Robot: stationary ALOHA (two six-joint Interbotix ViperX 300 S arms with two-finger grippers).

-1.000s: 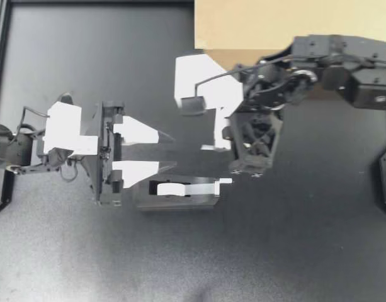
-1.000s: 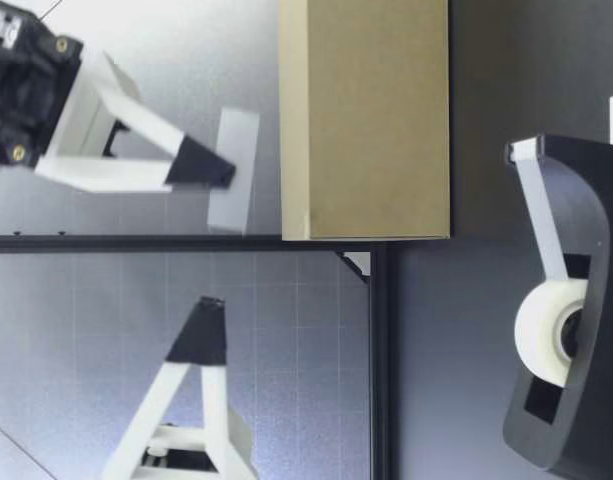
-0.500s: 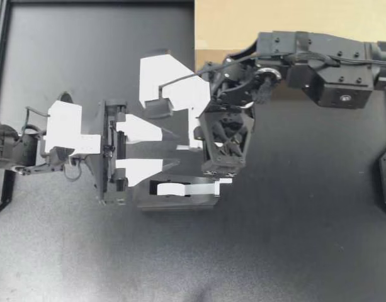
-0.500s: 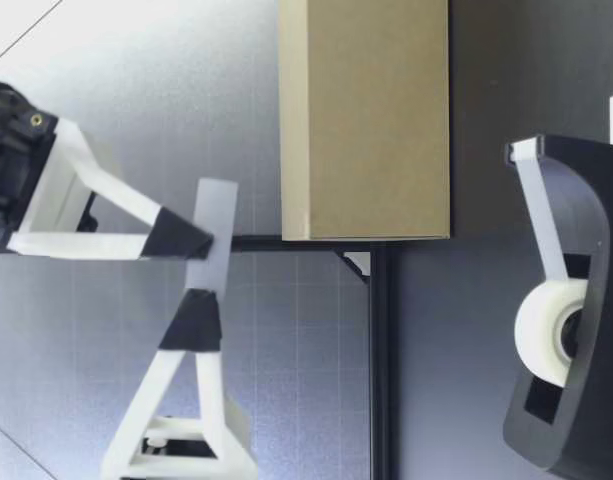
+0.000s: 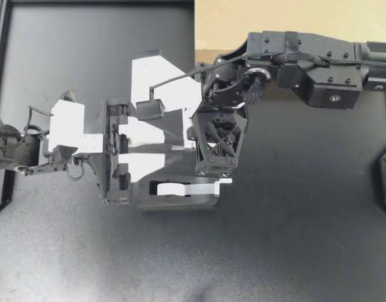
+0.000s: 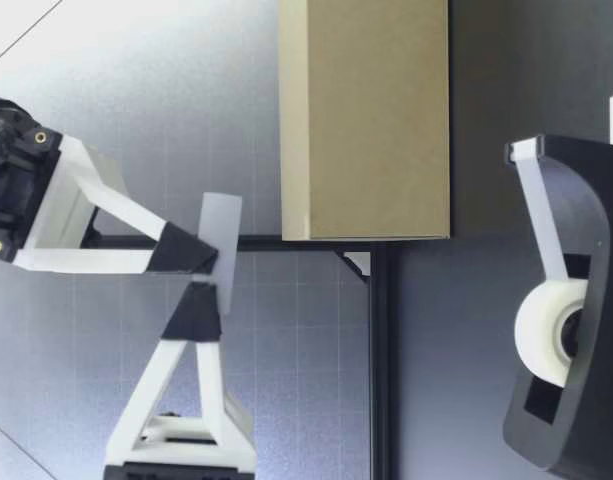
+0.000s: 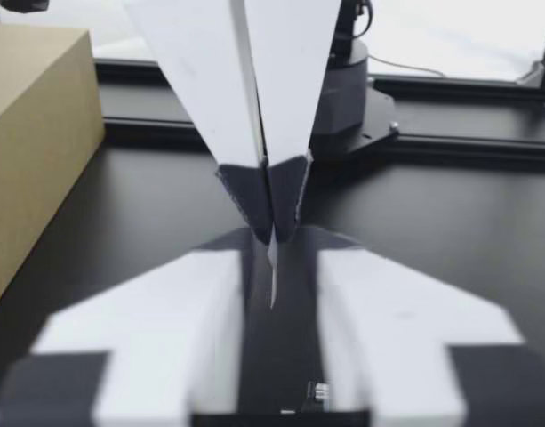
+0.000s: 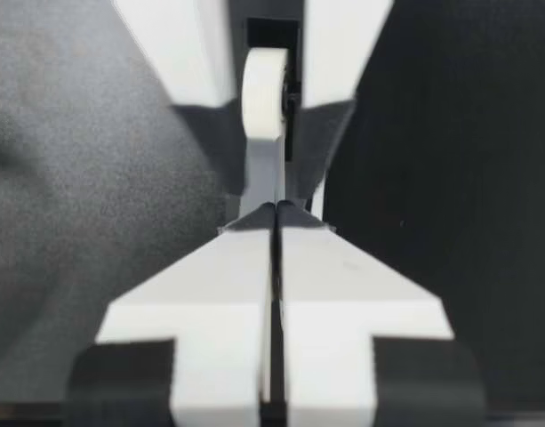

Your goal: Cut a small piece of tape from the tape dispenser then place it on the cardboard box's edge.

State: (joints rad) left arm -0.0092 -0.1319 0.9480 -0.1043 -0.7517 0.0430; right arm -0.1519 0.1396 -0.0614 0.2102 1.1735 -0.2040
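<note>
Right gripper brings the tape piece across to the left gripper

My right gripper [image 5: 185,146] has swung away from the cardboard box [image 5: 293,16]. The tape piece [image 6: 218,235] pinched in its tips now sits between the fingers of my left gripper [image 5: 174,150] (edge-on in the left wrist view). Those fingers have drawn closer together, with a gap left beside the strip.

The left gripper [image 5: 172,150] is being held level, its fingers slightly parted around a strip of tape [image 6: 223,222]. The right arm is being reached past the middle, and the right gripper [image 5: 186,143] is being angled downward, just ahead of the left gripper's tips, its fingers pressed together on the strip.
</note>
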